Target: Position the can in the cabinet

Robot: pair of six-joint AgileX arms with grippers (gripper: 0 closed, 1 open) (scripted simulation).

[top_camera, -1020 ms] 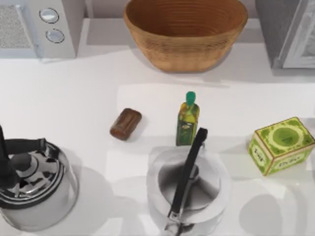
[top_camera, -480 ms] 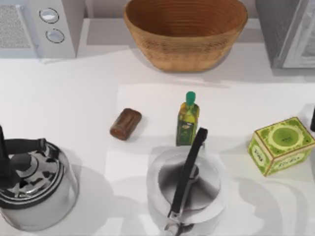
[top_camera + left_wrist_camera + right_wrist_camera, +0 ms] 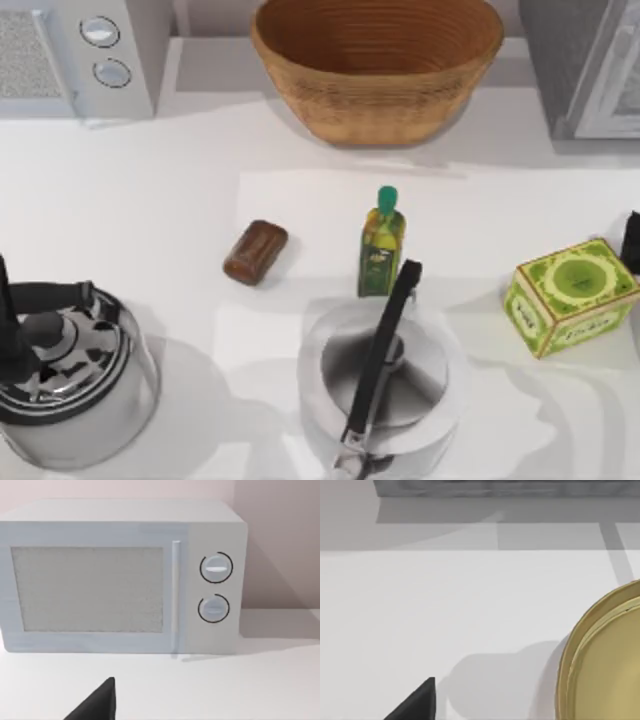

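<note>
While neither pincer's grip can be told, the can [image 3: 256,252] stands on the white table [image 3: 130,190].

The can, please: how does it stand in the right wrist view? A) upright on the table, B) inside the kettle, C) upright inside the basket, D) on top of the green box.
A: the can stands upright on the table.
</note>
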